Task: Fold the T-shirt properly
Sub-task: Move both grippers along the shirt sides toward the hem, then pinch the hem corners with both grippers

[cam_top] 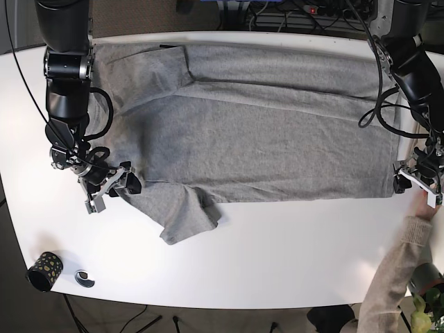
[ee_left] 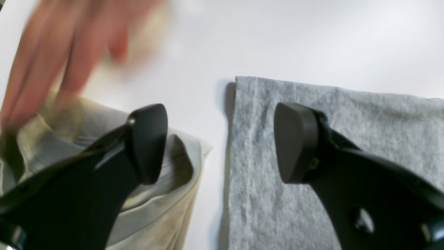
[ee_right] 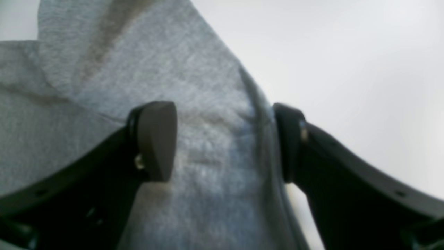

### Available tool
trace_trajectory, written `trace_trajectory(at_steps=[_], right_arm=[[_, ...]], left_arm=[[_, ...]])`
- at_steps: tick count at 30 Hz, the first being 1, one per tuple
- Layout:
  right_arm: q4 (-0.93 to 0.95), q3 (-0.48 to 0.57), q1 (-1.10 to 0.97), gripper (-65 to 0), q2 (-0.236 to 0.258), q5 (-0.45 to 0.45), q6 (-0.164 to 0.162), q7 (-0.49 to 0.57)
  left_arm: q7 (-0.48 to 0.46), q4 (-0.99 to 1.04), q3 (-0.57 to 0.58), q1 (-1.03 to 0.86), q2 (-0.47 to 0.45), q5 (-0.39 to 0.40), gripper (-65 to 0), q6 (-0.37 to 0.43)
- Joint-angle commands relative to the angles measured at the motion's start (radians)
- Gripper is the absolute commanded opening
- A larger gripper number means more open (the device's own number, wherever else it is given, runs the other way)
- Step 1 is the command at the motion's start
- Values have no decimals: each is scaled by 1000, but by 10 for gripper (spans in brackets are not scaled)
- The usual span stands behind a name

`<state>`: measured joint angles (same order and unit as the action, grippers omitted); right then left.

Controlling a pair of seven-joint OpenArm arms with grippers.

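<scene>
A grey T-shirt lies spread flat on the white table, with one sleeve sticking out at the front left. My right gripper is at that sleeve's edge. In the right wrist view the right gripper is open, with grey cloth lying between its wide-apart fingers. My left gripper hovers at the shirt's right hem corner. In the left wrist view the left gripper is open and holds nothing, one finger over the grey hem and the other over a beige sleeve.
A person's hand and beige-sleeved arm reach in right beside my left gripper. A black dotted cup and a small round object sit at the front left corner. Cables run behind the table.
</scene>
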<state>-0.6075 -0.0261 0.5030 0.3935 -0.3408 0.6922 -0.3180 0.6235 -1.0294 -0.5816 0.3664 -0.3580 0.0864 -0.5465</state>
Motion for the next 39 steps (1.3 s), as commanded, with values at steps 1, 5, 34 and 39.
trace_trajectory(at_steps=[1,5,34,39], right_arm=[[-12,-2,24,-327,11,-1,6,-3],[-12,-1,26,-485,9,-1,1,-3],[-15,-5,23,-595,9,-10,-2,-3],[-15,-5,23,-596,9,-13,-2,-3]], left_arm=[[-23,34,2,33,-26,13,-204,-1],[-41,133,12,59,-55,13,-204,-1],[-189,475,99,202,-60,14,-210,-8],[-192,530,99,220,-60,17,-211,-10]])
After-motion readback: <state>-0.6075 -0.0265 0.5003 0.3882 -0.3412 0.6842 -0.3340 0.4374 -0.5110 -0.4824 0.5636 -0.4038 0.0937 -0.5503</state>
